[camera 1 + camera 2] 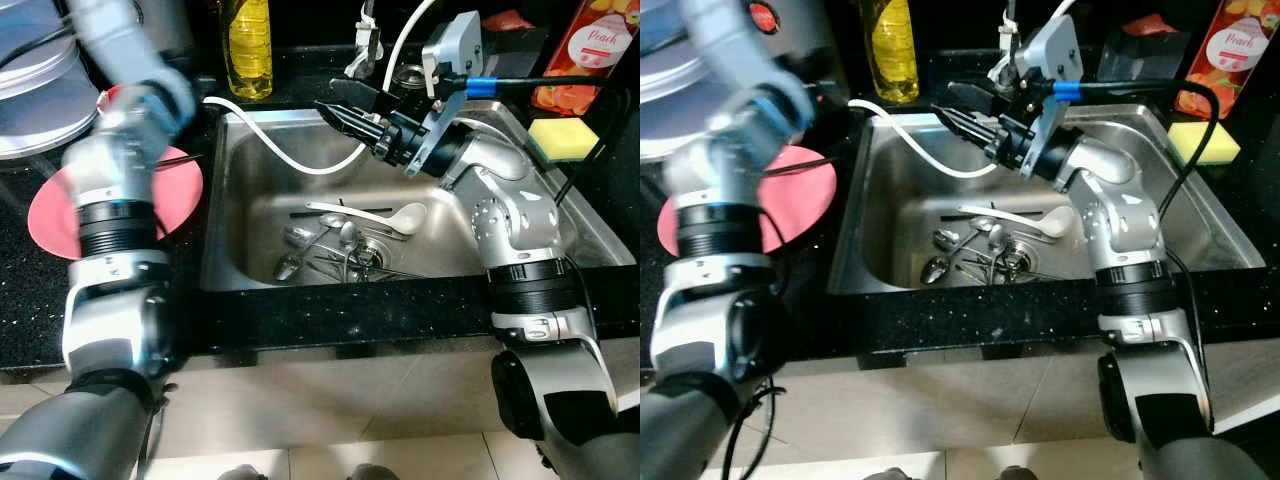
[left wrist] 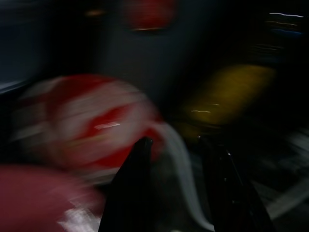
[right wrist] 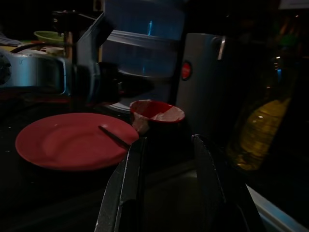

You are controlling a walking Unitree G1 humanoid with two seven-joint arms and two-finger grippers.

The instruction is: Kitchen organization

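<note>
1. Your right gripper (image 1: 335, 112) has its fingers spread and empty, above the sink's (image 1: 240, 215) far left.
2. Left gripper (image 2: 176, 145): fingers apart, blurred, by the pink plate (image 1: 50, 215).
3. Spoons (image 1: 335, 245) lie at the drain.

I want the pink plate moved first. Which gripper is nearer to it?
Left. The left gripper hovers by the pink plate on the counter; the right gripper is over the sink, across from it.

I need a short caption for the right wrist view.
Open right gripper faces a red plate and red-and-white bowl.
</note>
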